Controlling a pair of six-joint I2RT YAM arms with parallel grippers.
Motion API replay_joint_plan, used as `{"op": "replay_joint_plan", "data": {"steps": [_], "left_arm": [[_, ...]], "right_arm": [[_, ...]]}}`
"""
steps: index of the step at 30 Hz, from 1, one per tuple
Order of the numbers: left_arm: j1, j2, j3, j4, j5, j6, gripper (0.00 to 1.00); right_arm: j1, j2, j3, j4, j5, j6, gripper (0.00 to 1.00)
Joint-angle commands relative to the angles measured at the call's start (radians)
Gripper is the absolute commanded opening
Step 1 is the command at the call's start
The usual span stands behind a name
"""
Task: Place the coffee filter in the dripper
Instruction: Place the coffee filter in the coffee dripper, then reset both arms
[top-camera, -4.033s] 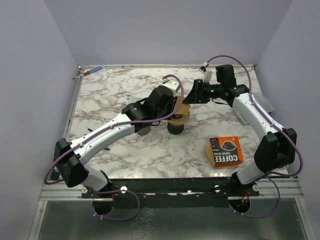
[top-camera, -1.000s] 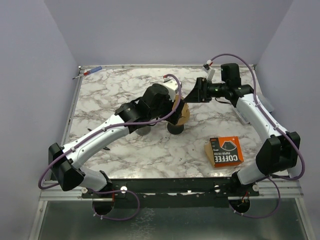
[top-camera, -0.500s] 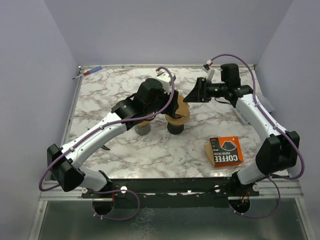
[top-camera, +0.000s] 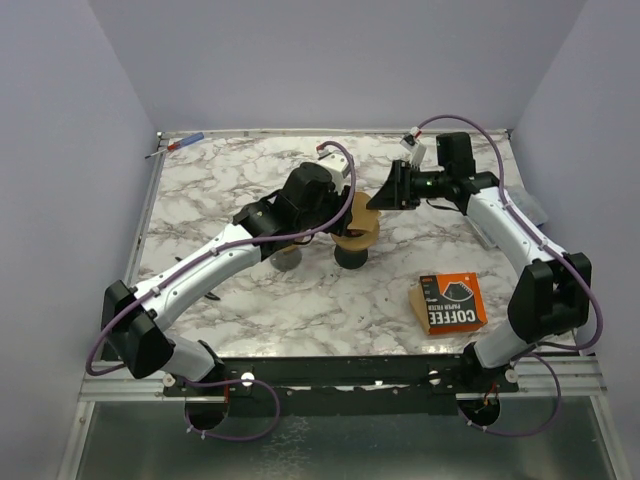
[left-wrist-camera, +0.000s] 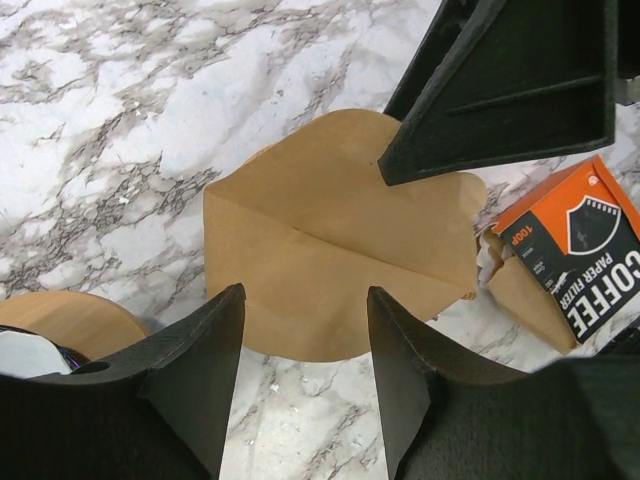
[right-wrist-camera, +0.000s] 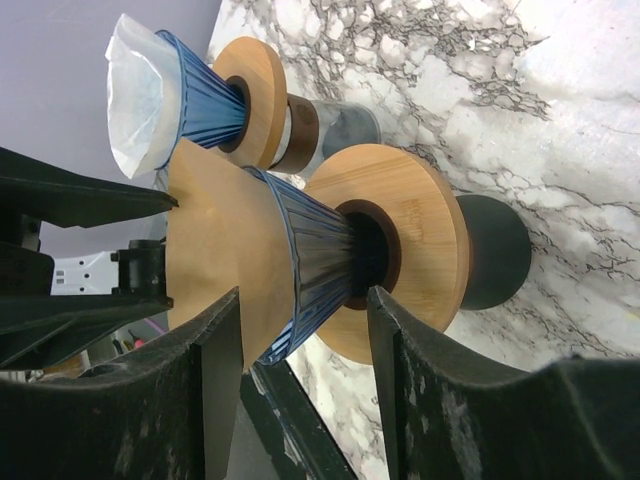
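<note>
- The left end effector (left-wrist-camera: 305, 300) hangs straight above the brown paper filter (left-wrist-camera: 330, 250), jaws apart, gripping nothing.
- The filter sits opened in the blue ribbed dripper (right-wrist-camera: 320, 255), just ahead of the right end effector (right-wrist-camera: 305, 300), whose jaws are likewise apart and empty.

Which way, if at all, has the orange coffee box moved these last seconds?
No. The orange coffee box lies unmoved, same gap from the table's front edge.

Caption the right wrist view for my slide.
Brown filter resting in the blue ribbed dripper, framed by the open right end effector; beyond, a second dripper with white filter.
</note>
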Motion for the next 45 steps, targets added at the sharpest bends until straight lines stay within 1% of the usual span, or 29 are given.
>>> {"op": "replay_joint_plan", "data": {"steps": [1, 5, 8, 9, 13, 17, 19, 20, 28, 34, 37, 40, 42, 45], "left_arm": [[0.003, 0.020, -0.029, 0.008, -0.035, 0.007, 0.54], [0.002, 0.023, -0.030, 0.009, -0.026, 0.006, 0.54], [0.001, 0.015, -0.014, 0.013, -0.012, 0.005, 0.60], [0.001, 0.011, -0.007, 0.016, -0.004, 0.002, 0.63], [0.002, -0.006, 0.024, 0.034, 0.036, -0.010, 0.82], [0.018, -0.017, 0.056, 0.066, 0.097, -0.031, 0.98], [0.036, -0.020, 0.069, 0.085, 0.146, -0.042, 0.99], [0.046, -0.021, 0.075, 0.095, 0.167, -0.047, 0.99], [0.171, -0.024, 0.116, 0.158, 0.291, -0.070, 0.99], [0.307, -0.038, 0.128, 0.159, 0.320, -0.066, 0.99], [0.400, -0.053, 0.116, 0.160, 0.309, -0.060, 0.99], [0.527, -0.075, 0.084, 0.179, 0.294, -0.072, 0.99], [0.633, -0.092, 0.046, 0.204, 0.285, -0.091, 0.99], [0.753, -0.114, -0.038, 0.231, 0.242, -0.123, 0.99]], "right_arm": [[-0.006, 0.024, -0.025, 0.023, -0.029, -0.003, 0.54], [-0.006, 0.025, -0.024, 0.021, -0.029, -0.005, 0.54], [-0.007, 0.015, -0.016, 0.019, -0.030, -0.004, 0.55], [-0.007, 0.008, -0.012, 0.019, -0.030, -0.004, 0.57], [-0.007, -0.043, 0.002, 0.020, -0.014, -0.007, 0.70], [-0.007, -0.100, -0.001, 0.043, 0.011, 0.006, 0.83], [-0.007, -0.122, -0.001, 0.051, 0.022, 0.011, 0.98], [-0.007, -0.130, 0.001, 0.055, 0.024, 0.012, 1.00], [-0.017, -0.161, 0.022, 0.078, 0.046, 0.021, 1.00], [-0.052, -0.164, 0.028, 0.083, 0.103, 0.037, 1.00], [-0.097, -0.184, 0.004, 0.103, 0.172, 0.054, 1.00], [-0.163, -0.221, -0.038, 0.125, 0.253, 0.075, 1.00], [-0.204, -0.258, -0.082, 0.141, 0.342, 0.086, 1.00], [-0.227, -0.339, -0.185, 0.179, 0.546, 0.099, 1.00]]}}
